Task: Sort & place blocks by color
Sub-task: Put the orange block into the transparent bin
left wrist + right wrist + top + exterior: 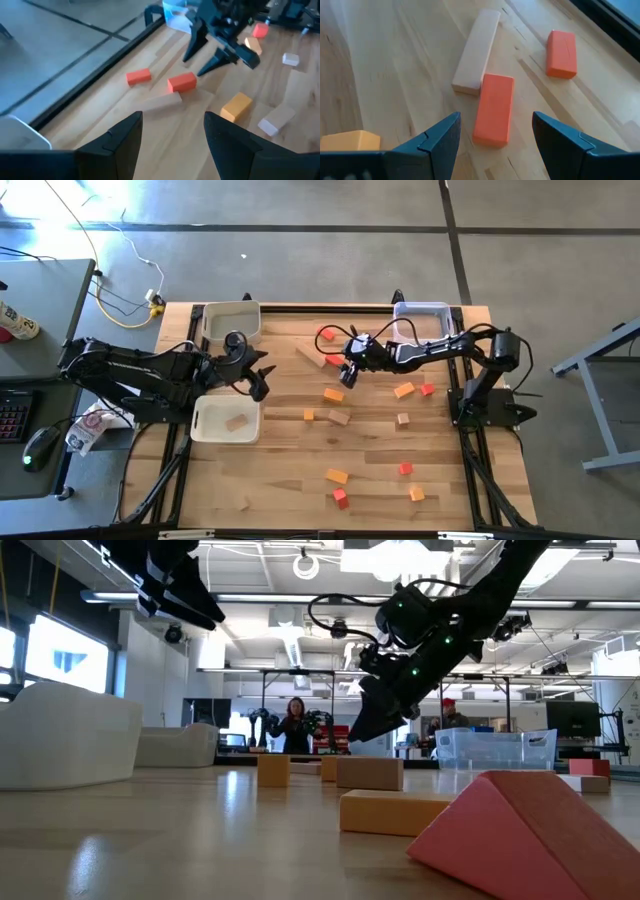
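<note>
Red, orange and plain wooden blocks lie scattered flat on the table. My right gripper hangs open, slanting down, just above a red block, which lies in line with the gap between its fingers; it touches nothing. Beside that block lie a plain wooden plank and a second red block. An orange block lies close by. My left gripper is open and empty, raised between the two white bins at the table's left.
A white bin stands at the far left. A second white bin nearer holds a plain block. A clear bin stands at the far right. A red wedge lies near the front edge. A person stands far off in the room.
</note>
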`<state>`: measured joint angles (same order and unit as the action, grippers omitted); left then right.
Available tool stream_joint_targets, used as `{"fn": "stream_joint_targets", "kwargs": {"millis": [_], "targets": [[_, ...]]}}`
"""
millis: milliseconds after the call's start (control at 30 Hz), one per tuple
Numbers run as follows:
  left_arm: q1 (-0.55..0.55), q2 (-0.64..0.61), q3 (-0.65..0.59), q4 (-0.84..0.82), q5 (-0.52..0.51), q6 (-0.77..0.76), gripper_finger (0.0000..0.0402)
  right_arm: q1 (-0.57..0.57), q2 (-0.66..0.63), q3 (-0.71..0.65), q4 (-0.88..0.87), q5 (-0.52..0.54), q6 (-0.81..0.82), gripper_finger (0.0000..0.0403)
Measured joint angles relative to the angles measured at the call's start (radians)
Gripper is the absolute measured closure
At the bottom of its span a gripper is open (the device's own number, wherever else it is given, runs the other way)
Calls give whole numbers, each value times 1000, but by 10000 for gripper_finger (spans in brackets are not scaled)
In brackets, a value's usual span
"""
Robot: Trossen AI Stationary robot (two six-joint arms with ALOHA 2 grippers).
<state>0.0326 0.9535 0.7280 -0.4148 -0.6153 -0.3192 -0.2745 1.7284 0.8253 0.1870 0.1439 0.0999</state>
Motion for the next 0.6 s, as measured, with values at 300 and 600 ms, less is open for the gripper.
{"fn": "stream_joint_targets", "kwargs": {"millis": [300,600], "targets": [[70,0,0,54,1,93,204,2,68,0,25,-3,31,169],[136,0,0,56,1,114,204,2,135,-1,100,4,23,169]]}}
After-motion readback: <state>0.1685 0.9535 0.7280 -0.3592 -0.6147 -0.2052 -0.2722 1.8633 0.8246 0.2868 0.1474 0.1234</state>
